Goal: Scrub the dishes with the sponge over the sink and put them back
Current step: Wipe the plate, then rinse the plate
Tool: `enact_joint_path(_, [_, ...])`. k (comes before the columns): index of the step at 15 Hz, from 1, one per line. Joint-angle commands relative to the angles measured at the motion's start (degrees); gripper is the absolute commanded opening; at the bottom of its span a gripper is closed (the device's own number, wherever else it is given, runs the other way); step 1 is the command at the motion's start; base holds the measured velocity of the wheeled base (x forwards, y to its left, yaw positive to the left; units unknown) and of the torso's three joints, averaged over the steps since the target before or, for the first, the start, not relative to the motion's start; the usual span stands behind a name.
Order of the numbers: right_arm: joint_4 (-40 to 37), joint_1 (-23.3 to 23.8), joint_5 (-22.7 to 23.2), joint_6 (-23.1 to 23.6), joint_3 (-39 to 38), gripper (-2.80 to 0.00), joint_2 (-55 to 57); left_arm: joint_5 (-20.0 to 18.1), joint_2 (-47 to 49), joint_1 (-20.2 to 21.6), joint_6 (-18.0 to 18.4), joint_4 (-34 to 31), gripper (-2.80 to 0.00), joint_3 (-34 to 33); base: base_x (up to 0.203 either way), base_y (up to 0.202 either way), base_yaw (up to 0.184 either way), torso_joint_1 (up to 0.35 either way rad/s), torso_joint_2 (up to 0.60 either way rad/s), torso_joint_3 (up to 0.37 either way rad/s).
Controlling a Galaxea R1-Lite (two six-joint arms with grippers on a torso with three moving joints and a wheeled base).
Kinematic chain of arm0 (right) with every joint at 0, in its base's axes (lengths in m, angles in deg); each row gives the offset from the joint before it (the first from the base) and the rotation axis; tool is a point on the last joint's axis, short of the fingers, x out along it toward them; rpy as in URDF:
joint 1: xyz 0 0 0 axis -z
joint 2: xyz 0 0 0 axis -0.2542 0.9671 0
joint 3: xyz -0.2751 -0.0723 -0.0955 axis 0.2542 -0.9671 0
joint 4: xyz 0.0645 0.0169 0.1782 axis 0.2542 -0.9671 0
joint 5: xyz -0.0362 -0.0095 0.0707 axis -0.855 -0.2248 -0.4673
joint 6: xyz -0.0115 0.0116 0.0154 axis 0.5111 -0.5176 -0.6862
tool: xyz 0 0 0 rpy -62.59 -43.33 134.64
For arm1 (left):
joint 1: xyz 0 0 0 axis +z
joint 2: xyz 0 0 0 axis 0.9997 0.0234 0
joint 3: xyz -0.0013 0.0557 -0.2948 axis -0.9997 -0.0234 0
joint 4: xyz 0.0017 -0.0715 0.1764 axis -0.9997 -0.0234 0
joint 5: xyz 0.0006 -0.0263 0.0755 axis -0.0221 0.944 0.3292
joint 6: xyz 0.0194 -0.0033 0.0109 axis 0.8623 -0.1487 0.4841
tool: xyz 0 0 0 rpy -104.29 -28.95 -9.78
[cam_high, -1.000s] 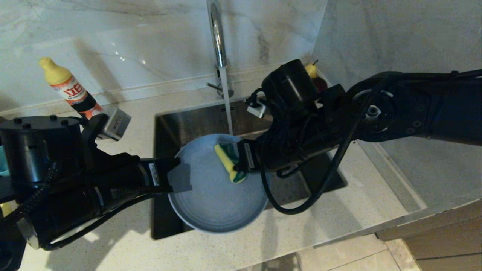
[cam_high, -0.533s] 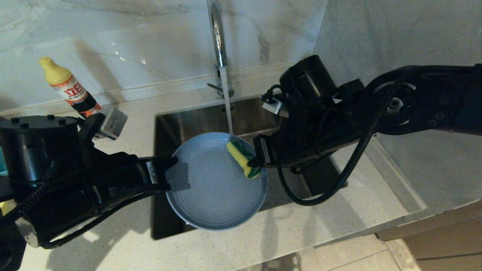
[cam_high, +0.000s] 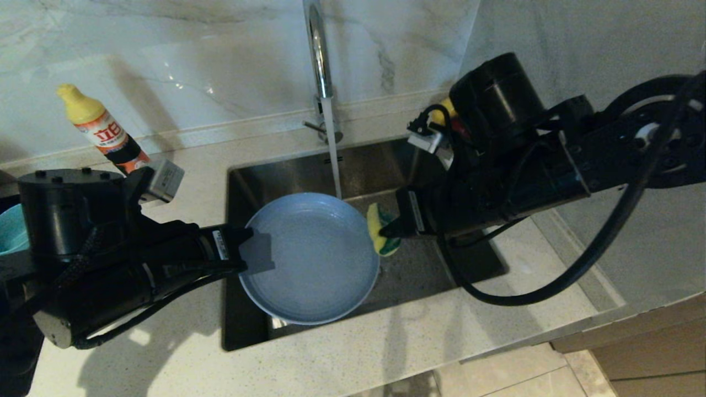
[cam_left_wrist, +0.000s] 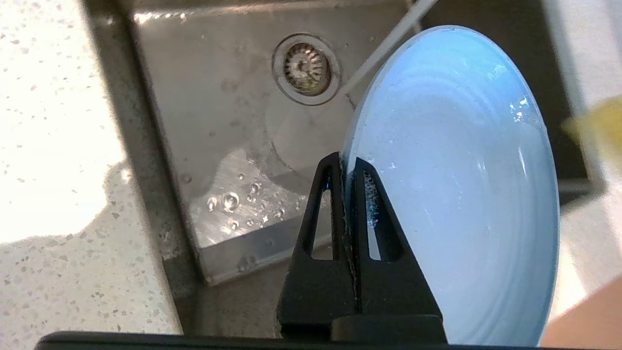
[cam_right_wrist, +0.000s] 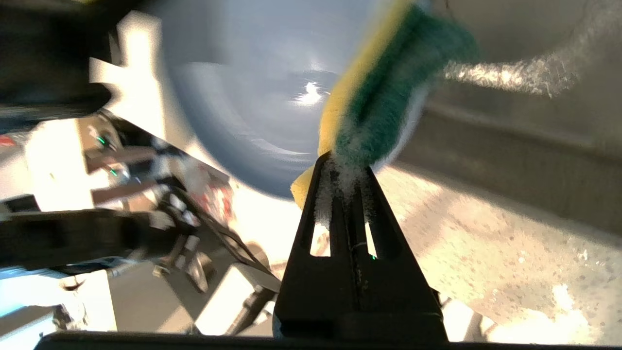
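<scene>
One sponge has slid off the plate rim.

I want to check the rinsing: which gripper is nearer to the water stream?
Right. The right gripper, shut on the sponge, is just beside the water stream; the left gripper grips the plate at its left rim.

Grey-blue round plate held tilted over the steel sink, wet and ridged, clamped at its nine o'clock rim; yellow-and-green sponge just beside its three o'clock rim, pinched upright.
</scene>
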Motion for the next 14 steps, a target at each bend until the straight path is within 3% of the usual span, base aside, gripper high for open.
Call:
enact_joint_path(1, [1.0, 0.0, 0.3, -0.4, 0.6, -2.8, -5.1, 0.1, 2.9, 1.0, -0.7, 0.2, -2.8, 1.1, 0.0, 0.0, 0.0, 0.0, 0.0, 0.0])
enact_joint_path(10, [1.6, 7.5, 3.4, -0.5, -6.0, -2.8, -11.7, 1.8, 19.0, 5.6, -9.7, 0.0, -2.8, 12.9, 0.0, 0.0, 0.0, 0.0, 0.0, 0.0])
enact_joint_path(13, [3.2, 9.0, 3.6, -0.5, -10.9, -2.8, -13.2, 1.3, 23.9, 6.9, -15.8, 0.1, -2.8, 17.5, 0.0, 0.0, 0.0, 0.0, 0.0, 0.0])
enact_joint_path(14, [5.4, 9.3, 3.7, -0.5, -13.5, -2.8, -13.7, 1.3, 25.2, 6.9, -16.3, 0.1, -2.8, 19.5, 0.0, 0.0, 0.0, 0.0, 0.0, 0.0])
